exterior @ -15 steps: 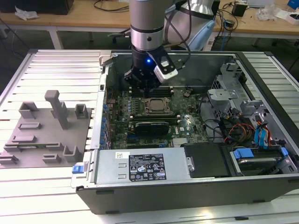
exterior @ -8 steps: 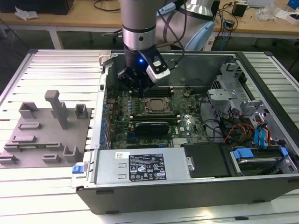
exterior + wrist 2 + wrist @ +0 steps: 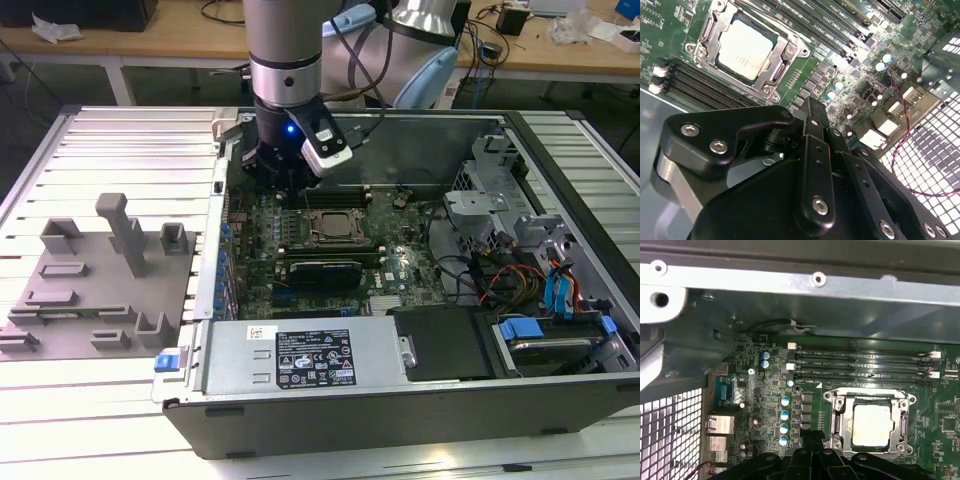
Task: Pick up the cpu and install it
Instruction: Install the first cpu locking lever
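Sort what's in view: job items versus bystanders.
Job:
cpu, lying in the socket frame
gripper, over the motherboard

Lying about:
grey fixture block
power supply
memory slots

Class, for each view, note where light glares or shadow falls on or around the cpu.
Exterior view: the cpu looks dull grey, while the slatted table glares white. Second wrist view: glare washes the cpu pale. First wrist view: the cpu also glows pale, and the case wall lies in shadow.
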Controlling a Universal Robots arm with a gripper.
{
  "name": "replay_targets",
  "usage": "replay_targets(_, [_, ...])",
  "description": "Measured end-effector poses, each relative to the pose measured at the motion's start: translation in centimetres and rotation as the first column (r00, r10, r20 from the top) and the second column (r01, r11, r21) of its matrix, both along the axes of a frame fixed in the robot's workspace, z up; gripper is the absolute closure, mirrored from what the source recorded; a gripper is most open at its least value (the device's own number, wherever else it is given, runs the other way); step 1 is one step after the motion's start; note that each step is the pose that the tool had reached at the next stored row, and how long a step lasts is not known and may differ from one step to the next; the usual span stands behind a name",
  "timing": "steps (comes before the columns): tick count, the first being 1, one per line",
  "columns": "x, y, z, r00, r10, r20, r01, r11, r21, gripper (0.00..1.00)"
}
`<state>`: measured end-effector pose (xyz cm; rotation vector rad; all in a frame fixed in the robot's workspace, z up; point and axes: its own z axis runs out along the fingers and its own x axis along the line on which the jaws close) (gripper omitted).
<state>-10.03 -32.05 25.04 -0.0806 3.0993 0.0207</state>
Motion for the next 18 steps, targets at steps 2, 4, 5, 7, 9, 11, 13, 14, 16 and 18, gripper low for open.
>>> replay_targets(2, [-0.01, 0.00, 0.01, 1.0000, 0.000, 0.0021, 0.000, 1.0000, 0.0092, 0.89])
replay_targets(4, [-0.02, 0.00, 0.14, 1.0000, 0.000, 0.0047, 0.000, 0.9998, 0.0213, 0.89])
replay_targets(5, [-0.02, 0.00, 0.30, 1.0000, 0.000, 0.0056, 0.000, 0.9997, 0.0238, 0.89])
replay_targets(7, [-0.01, 0.01, 0.90, 1.0000, 0.000, 0.0068, 0.000, 0.9997, 0.0244, 0.89])
replay_targets(9, [-0.01, 0.01, 0.99, 1.0000, 0.000, 0.0072, 0.000, 0.9997, 0.0246, 0.89])
replay_targets(11, [-0.02, 0.00, 1.01, 1.0000, -0.001, 0.0071, 0.000, 0.9995, 0.0325, 0.89])
replay_targets(13, [-0.01, 0.00, 1.00, 1.0000, -0.001, 0.0080, 0.000, 0.9974, 0.0722, 0.89])
replay_targets(14, [-0.01, 0.00, 1.00, 1.0000, -0.001, 0.0083, 0.000, 0.9964, 0.0852, 0.89])
replay_targets(16, [-0.01, 0.01, 1.00, 1.0000, -0.001, 0.0093, 0.000, 0.9923, 0.1239, 0.89])
replay_targets(18, [-0.01, 0.01, 1.00, 1.0000, -0.002, 0.0095, 0.000, 0.9894, 0.1451, 0.89])
